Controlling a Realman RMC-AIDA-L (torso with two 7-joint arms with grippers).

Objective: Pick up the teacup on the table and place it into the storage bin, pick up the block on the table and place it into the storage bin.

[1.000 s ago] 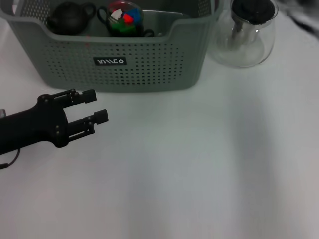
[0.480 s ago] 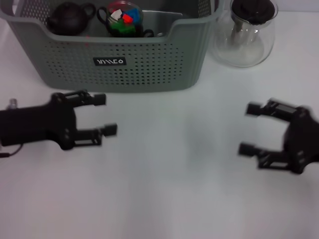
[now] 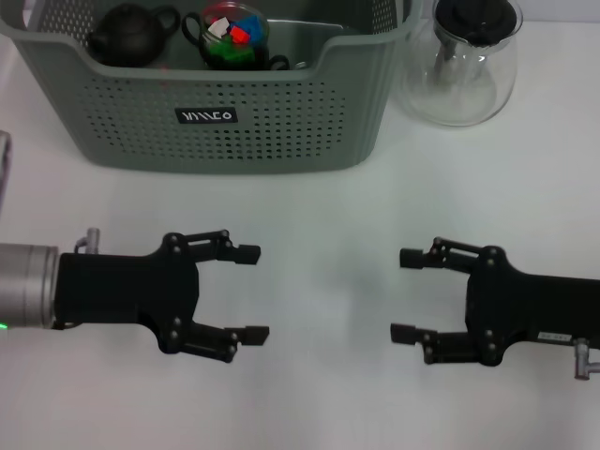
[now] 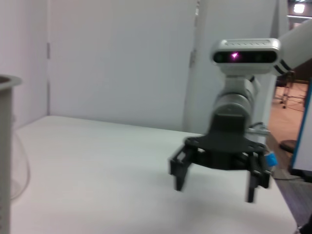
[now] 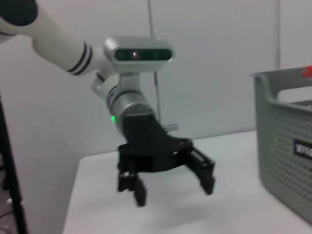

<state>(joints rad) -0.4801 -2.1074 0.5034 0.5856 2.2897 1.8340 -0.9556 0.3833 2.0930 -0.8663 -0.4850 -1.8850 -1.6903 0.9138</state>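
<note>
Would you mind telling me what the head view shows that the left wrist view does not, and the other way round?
Only the head view shows the left gripper, open, the storage bin with a dark teapot and a cup of coloured blocks inside, and the glass carafe beside it. Only the left wrist view shows the right arm's wrist camera housing and the wall behind. Both show the white table and the open right gripper, facing the left one.

Storage bin (image 3: 281,131) back beyond frame.
</note>
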